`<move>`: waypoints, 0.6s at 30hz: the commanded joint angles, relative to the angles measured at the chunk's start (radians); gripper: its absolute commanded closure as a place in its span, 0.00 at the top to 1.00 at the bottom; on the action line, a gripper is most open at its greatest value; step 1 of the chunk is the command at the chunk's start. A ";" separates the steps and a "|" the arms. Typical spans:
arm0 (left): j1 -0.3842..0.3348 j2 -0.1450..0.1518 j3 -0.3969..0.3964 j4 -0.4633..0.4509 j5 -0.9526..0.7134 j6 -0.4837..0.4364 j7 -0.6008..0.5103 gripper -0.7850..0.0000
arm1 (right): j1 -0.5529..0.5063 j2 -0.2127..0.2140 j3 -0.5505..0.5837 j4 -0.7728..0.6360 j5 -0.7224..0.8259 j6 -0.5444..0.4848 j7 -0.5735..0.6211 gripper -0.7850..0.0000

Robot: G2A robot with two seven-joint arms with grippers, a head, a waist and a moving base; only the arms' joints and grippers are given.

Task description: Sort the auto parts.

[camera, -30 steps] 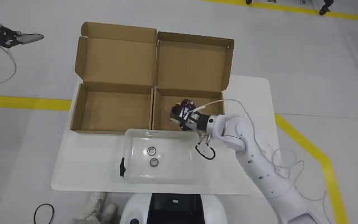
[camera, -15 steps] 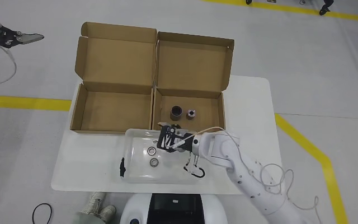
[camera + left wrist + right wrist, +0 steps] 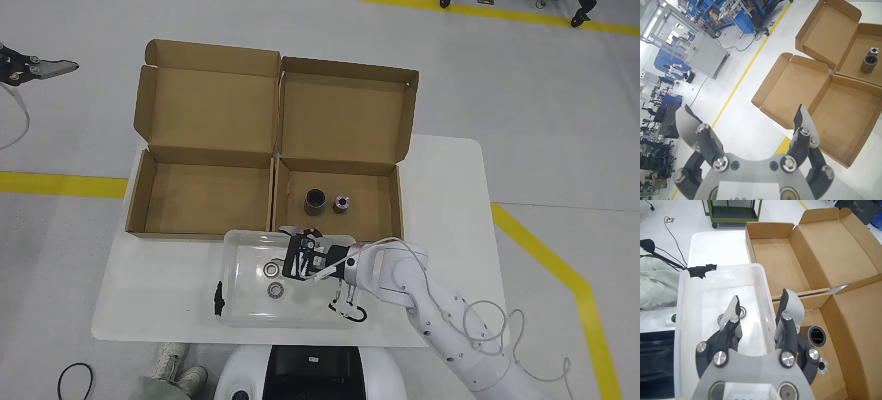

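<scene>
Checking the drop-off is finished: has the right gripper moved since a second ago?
Yes. The right gripper went from over the right cardboard box to over the clear bin.

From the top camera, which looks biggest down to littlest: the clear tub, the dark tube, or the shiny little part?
1. clear tub, by far the biggest
2. dark tube
3. shiny little part, only a bit smaller than the tube beside it

both end effectors agape
</scene>
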 commanded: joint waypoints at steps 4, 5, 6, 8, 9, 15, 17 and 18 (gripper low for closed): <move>0.000 0.000 0.000 0.000 0.000 0.000 0.000 1.00 | 0.000 0.000 0.000 0.000 0.000 0.000 0.000 0.47; 0.000 0.000 0.000 0.000 0.000 0.000 0.000 1.00 | 0.000 0.000 0.000 0.000 0.000 0.000 0.000 0.47; 0.000 0.000 0.000 0.000 0.000 0.000 0.000 1.00 | 0.000 0.000 0.000 0.000 0.000 0.000 0.000 0.47; 0.000 0.000 0.000 0.000 0.000 0.000 0.000 1.00 | 0.000 0.000 0.000 0.000 0.000 0.000 0.000 0.47; 0.000 0.000 0.000 0.000 0.000 0.000 0.000 1.00 | 0.000 0.000 0.000 0.000 0.000 0.000 0.000 0.47; 0.000 0.000 0.000 0.000 0.000 0.000 0.000 1.00 | -0.019 0.002 -0.025 -0.028 -0.036 0.005 0.023 0.70; 0.000 0.000 0.000 0.000 0.000 0.000 0.000 1.00 | -0.020 0.000 -0.045 -0.025 -0.049 0.001 0.029 0.70; 0.000 0.000 0.000 0.000 0.000 0.000 0.000 1.00 | -0.018 -0.002 -0.056 -0.020 -0.051 0.002 0.032 0.67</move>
